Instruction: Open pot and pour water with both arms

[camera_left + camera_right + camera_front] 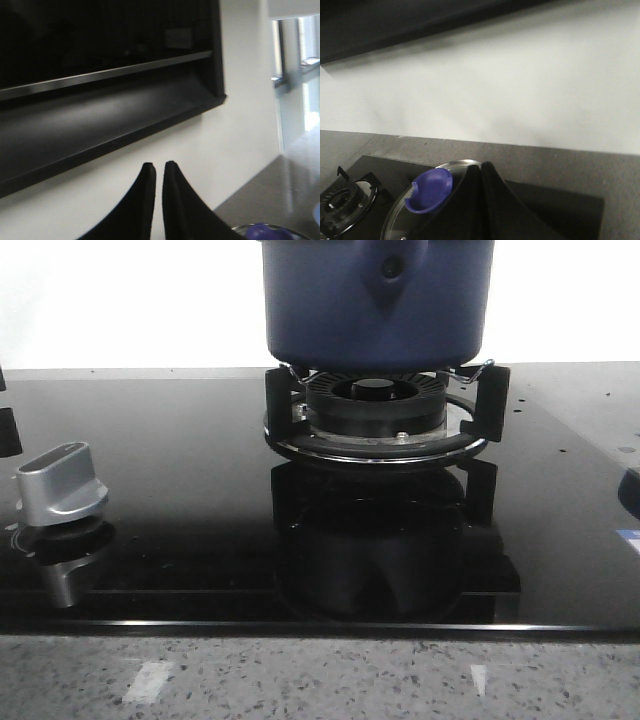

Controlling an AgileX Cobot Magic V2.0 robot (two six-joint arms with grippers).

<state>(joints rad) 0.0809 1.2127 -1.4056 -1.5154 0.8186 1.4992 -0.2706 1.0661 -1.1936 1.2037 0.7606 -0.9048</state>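
Note:
The dark blue pot (377, 302) stands on the gas burner (376, 420) at the back centre of the front view, its pointed handle mount facing the camera and its top cut off by the frame. No gripper shows in that view. My left gripper (159, 167) is slightly open with nothing in it and is raised, facing the white wall. A lid rim with a blue knob (265, 232) peeks in below it. My right gripper (482, 167) is shut, its tips over the edge of a glass lid (400, 212) beside the lid's blue knob (429, 190). It holds nothing that I can see.
A silver stove knob (62, 483) sits at the left of the glossy black cooktop (200, 540), whose front edge meets a speckled counter (320, 680). A blue sliver (630, 495) shows at the right edge. A second burner (342, 200) lies beside the lid. A dark hood (100, 90) hangs on the wall.

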